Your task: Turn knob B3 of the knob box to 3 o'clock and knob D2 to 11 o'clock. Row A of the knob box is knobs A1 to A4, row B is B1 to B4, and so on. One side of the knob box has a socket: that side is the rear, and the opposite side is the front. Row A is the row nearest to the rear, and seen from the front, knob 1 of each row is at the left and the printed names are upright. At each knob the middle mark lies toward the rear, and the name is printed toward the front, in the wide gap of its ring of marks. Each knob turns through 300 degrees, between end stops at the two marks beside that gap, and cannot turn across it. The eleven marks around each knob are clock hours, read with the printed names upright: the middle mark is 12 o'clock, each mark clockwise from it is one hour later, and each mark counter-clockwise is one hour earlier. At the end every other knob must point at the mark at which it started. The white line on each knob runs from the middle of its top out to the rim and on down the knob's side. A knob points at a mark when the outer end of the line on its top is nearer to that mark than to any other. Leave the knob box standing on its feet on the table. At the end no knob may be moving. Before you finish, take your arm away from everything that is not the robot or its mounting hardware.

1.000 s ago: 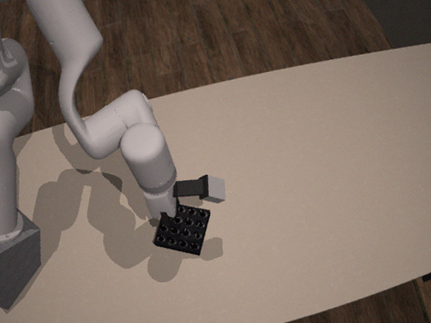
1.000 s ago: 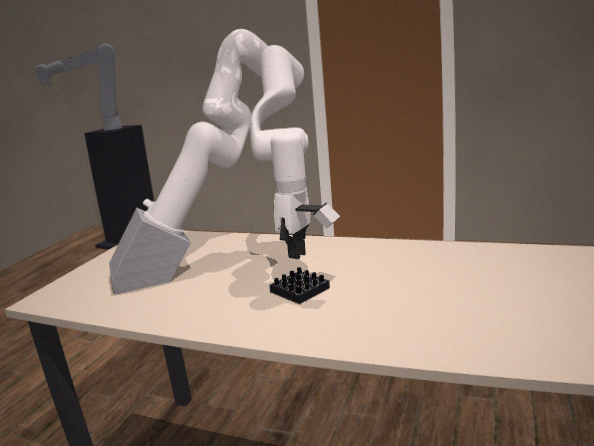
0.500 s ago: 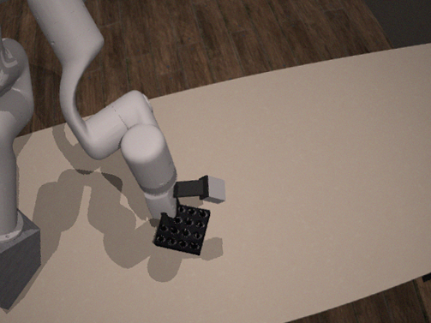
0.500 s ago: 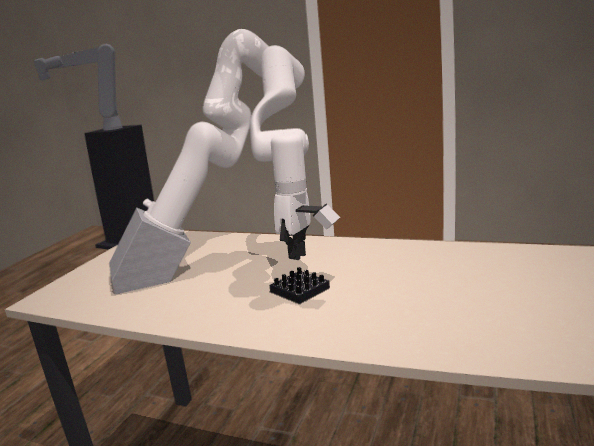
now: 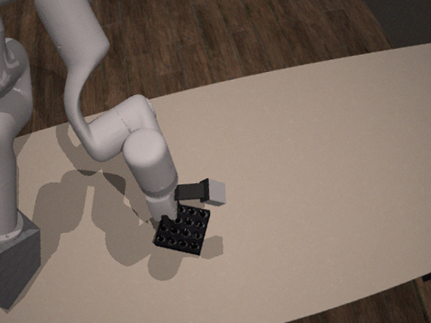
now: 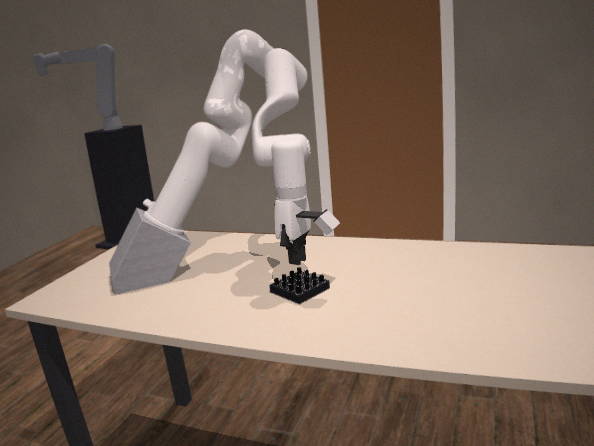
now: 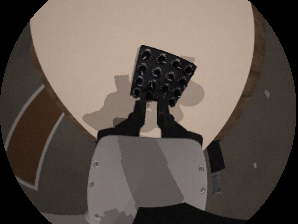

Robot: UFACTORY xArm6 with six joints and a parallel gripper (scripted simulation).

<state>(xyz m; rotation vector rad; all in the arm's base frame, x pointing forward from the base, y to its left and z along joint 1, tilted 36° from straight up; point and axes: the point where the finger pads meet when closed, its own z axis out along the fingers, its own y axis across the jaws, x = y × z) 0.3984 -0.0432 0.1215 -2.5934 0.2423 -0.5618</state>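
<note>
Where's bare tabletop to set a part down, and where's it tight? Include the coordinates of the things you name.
Bare: the table (image 5: 327, 169) (image 6: 450, 300) right of the knob box (image 5: 180, 231) (image 6: 300, 296) (image 7: 162, 75) in the top view, out to the far right edge, and the strip between box and bottom edge. Tight: between arm base (image 5: 21, 264) (image 6: 145, 260) and box, under the arm, and right below the claw (image 6: 296, 261) (image 7: 152, 102).
</note>
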